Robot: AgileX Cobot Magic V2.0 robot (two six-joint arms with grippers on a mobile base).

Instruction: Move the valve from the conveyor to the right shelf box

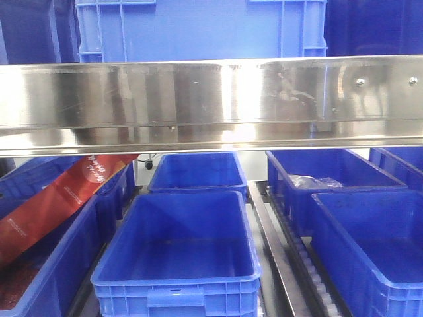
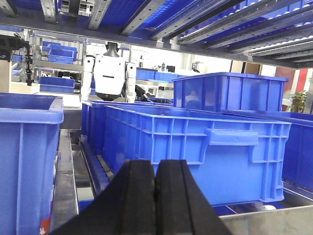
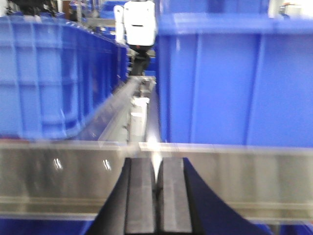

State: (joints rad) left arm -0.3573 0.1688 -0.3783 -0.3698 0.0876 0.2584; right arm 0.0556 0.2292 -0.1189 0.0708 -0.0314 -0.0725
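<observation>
Both claws are empty and pressed together. The left claw (image 2: 155, 196) shows its two black fingers touching with no gap, and it points along the shelf toward a row of blue bins (image 2: 195, 156). The right claw (image 3: 157, 196) is likewise closed, with nothing between its fingers, and it sits just in front of the steel front rail (image 3: 73, 181) of the shelf.

No valve appears in any view, but roller conveyor tracks are in view; the location of the valve cannot be told from these pictures.

In the front view, a steel shelf beam (image 1: 211, 105) crosses the upper half. Below it stand open blue bins: a centre bin (image 1: 178, 257) with a bare floor, and a right bin (image 1: 377, 244) at the right edge of the shelf. A red packet (image 1: 53, 205) lies slanted across the left bins.

Judgement: neither claw carries anything, so either the valve has not yet been picked up or it is already placed.
</observation>
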